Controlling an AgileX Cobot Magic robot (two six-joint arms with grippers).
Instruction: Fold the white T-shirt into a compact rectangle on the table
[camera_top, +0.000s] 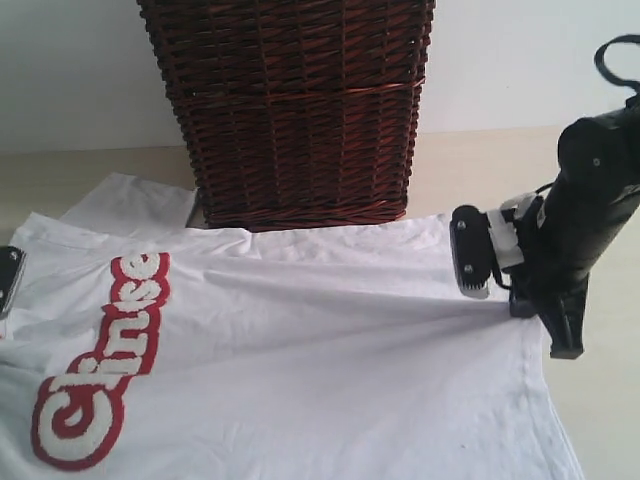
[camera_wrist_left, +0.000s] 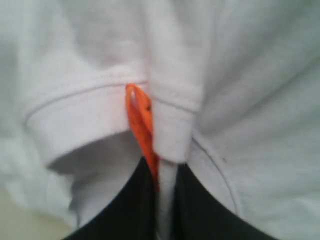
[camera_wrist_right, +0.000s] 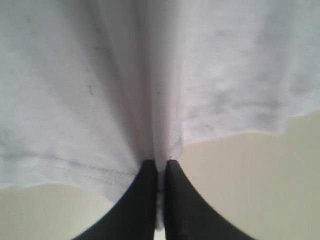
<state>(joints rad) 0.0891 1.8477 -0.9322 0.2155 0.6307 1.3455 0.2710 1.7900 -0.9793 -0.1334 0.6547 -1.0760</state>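
**1. Workpiece.** The white T-shirt lies spread on the bench with the chest side up. In the exterior view it fills the area from 9 o'clock through 6 o'clock to 4 o'clock. The red-outlined lettering sits toward 8 o'clock. One sleeve lies flat toward 10 o'clock. No fold is made in the body of the shirt. Shallow creases run across the cloth toward 3 o'clock.

**2. Surroundings.** A dark brown wicker basket stands on the bench at 12 o'clock. Its base is at the far edge of the shirt; whether the two touch cannot be told.

**3. Right side.** The right fingers are closed on a pinched ridge of the shirt at its stitched hem, with only cloth between the black tips. In the exterior view the right arm stands at 3 o'clock. The hem rises from the bench to the grip point there. Bare bench shows beyond the hem in the right wrist view.

**4. Left side.** The left fingers are closed on a bunched fold of the neckband. The orange neck tag hangs against this fold and reaches down between the tips. In the exterior view only a small metal part of this arm shows, at the 9 o'clock edge.
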